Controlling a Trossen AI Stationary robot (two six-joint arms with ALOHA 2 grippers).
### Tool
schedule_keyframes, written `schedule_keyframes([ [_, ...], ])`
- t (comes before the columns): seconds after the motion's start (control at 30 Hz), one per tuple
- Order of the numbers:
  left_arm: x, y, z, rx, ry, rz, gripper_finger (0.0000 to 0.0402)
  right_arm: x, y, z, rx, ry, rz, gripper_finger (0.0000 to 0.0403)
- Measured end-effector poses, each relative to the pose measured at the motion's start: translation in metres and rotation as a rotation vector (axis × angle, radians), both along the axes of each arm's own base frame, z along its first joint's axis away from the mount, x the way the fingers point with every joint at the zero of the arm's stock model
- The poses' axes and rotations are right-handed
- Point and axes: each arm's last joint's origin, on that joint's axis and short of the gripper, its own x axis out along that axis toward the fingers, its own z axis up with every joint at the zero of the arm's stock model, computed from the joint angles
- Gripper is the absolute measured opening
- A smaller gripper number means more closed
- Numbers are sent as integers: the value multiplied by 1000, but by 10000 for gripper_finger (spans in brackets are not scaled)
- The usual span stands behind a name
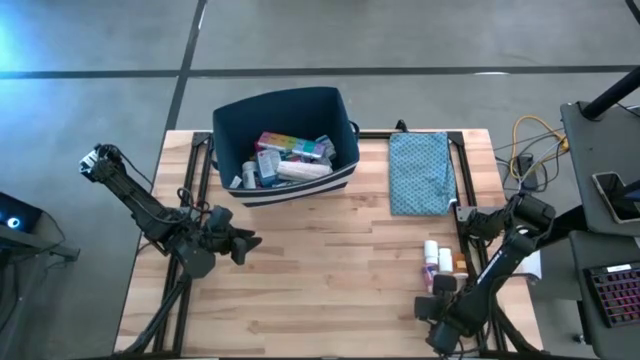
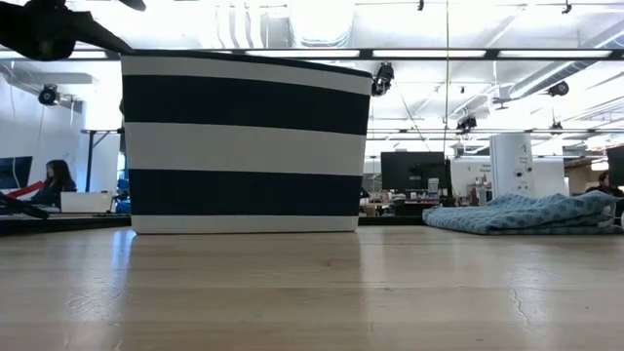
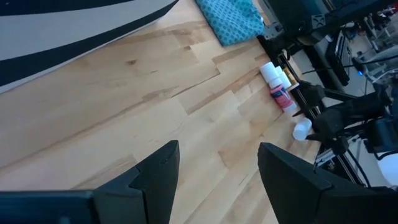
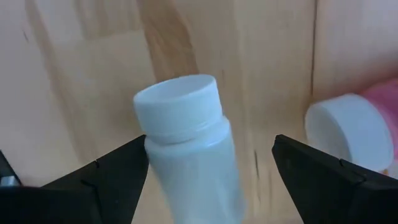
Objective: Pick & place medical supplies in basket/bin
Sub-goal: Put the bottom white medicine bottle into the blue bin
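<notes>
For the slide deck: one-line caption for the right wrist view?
Right tool open around a white plastic pill bottle, above the light wooden table, a pink-labelled white-capped bottle beside.

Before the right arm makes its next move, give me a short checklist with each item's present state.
1. White bottle between the right gripper fingers: ok.
2. Fingers closed on the bottle: not ok, gaps show on both sides.
3. Bottle lifted off the table: not yet.
4. Bin open on top with room left: ok.
5. Left gripper open, holding nothing, away from the bin: ok.
6. Other bottles still on the table: ok, near the right arm.
</notes>
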Motion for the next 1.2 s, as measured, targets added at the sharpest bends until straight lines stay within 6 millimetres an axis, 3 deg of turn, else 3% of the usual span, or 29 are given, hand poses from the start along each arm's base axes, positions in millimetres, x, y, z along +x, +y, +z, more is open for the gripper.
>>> schedule_keyframes([
  [0.27,0,0,0,0,0,1,198,-5,0,-8,39,46,-28,310],
  [0.5,1,2,0,0,0,11,198,-1,4,-3,71,36,4,191],
  [0.6,2,3,0,0,0,20,198,9,4,2,89,12,10,150],
  [0.77,2,3,0,2,1,23,198,39,-3,16,110,-65,-32,147],
  [0.87,2,3,0,2,1,22,198,74,-17,37,95,-203,-58,147],
  [1.0,2,3,0,0,0,22,198,130,-54,83,21,-441,-45,148],
  [1.2,4,1,2,-32,-24,10,198,210,-151,184,-117,-817,3,174],
])
